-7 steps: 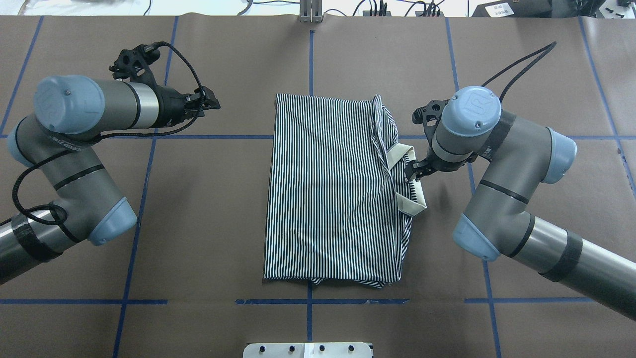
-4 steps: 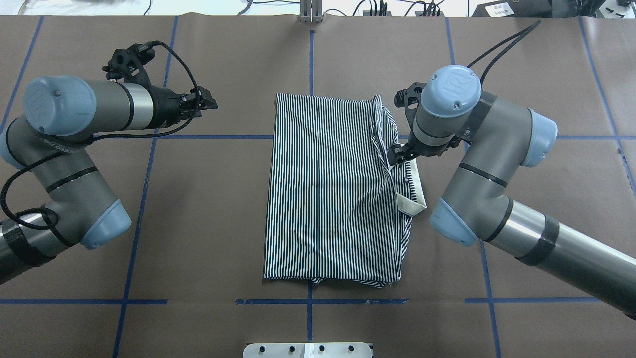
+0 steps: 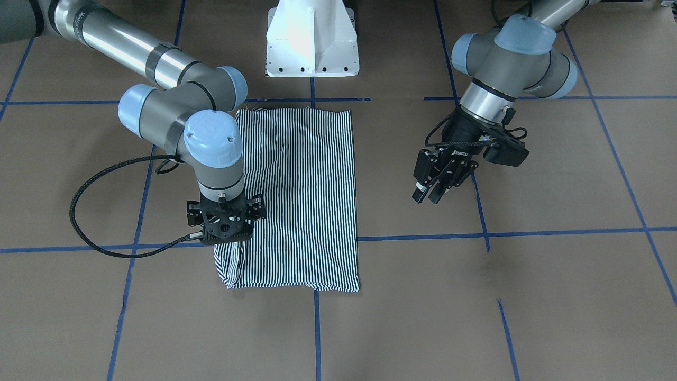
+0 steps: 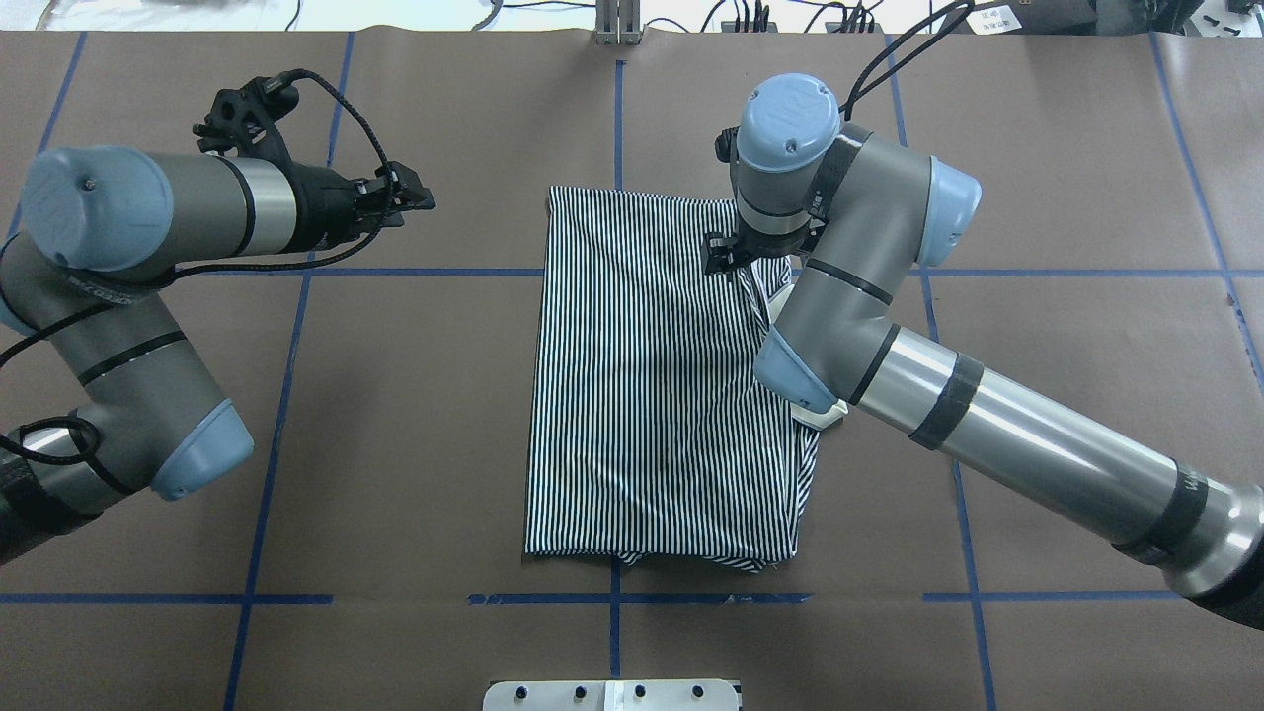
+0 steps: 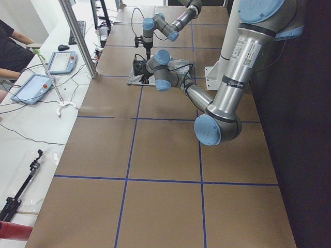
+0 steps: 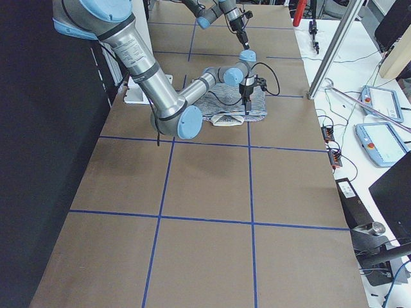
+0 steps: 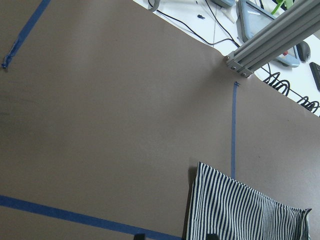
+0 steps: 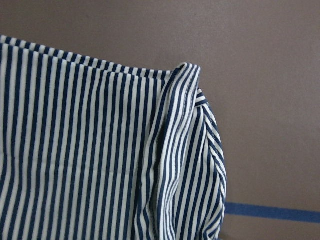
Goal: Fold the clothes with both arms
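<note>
My right hand [image 4: 726, 259] hangs low over the shirt [image 4: 652, 395], at the far corner on its own side. Its fingers are wide apart, and its own camera shows only cloth. Directly under the hand the striped edge [image 8: 185, 150] is rolled over into a soft ridge several layers thick, with bare bench [image 4: 395, 444] just beyond. Back toward the base from the hand, the cream collar [image 4: 825, 415] pokes out from under the right arm [image 4: 987, 425]. The shirt lies folded to a rough rectangle, flat at mid-bench. I judge it light and limp, likely to sag and slide on itself, so I would pinch through all layers at a corner or hem, not at the loose roll. My left hand [image 3: 429, 194] hovers well off to the other side, its fingers partly open on nothing.
</note>
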